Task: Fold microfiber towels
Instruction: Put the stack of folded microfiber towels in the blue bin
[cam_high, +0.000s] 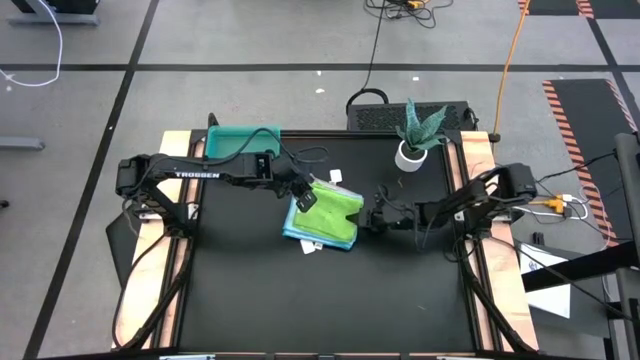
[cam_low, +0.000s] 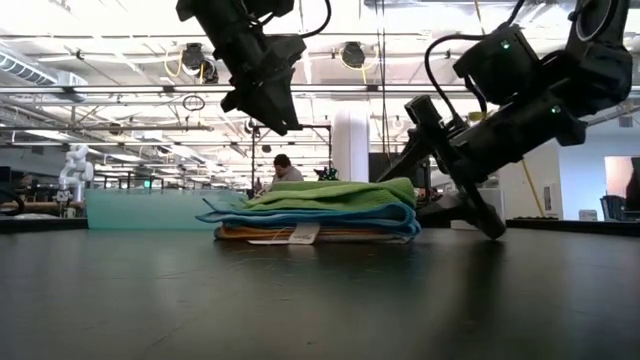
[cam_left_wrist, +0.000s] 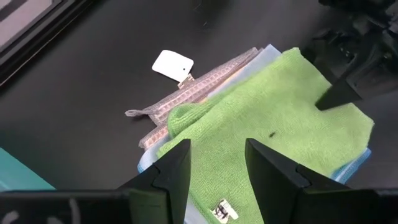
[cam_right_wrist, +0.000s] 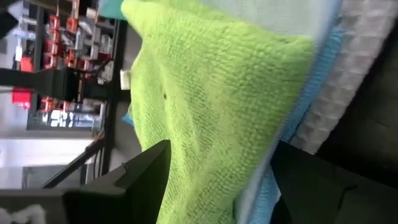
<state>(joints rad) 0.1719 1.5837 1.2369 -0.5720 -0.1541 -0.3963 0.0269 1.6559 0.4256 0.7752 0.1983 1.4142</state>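
Observation:
The microfiber towels lie in one flat stack (cam_high: 325, 215) at mid-table. The green one (cam_low: 330, 195) is on top, with bright blue (cam_low: 320, 215) and yellow-orange (cam_low: 260, 233) under it. A white-grey edge (cam_left_wrist: 186, 93) with a white tag (cam_left_wrist: 173, 64) sticks out. My left gripper (cam_high: 303, 197) hangs open above the stack's left part, clear of it (cam_low: 285, 125). My right gripper (cam_high: 366, 218) is open at the stack's right edge and rolled on its side. One finger (cam_low: 397, 170) stands over the green towel's edge, the other (cam_low: 488, 225) is low by the table. My right gripper (cam_right_wrist: 222, 146) comes slanting down from the table's right side, with the green towel's right edge (cam_right_wrist: 211, 99) showing in the gap between its fingers. I cannot tell whether either finger touches the towel or the table.
A teal tray (cam_high: 243, 140) stands at the far left and a potted plant (cam_high: 415, 135) at the far right. The near half of the black table (cam_high: 320, 300) is bare. In the low view a person (cam_low: 285, 170) sits in the room behind.

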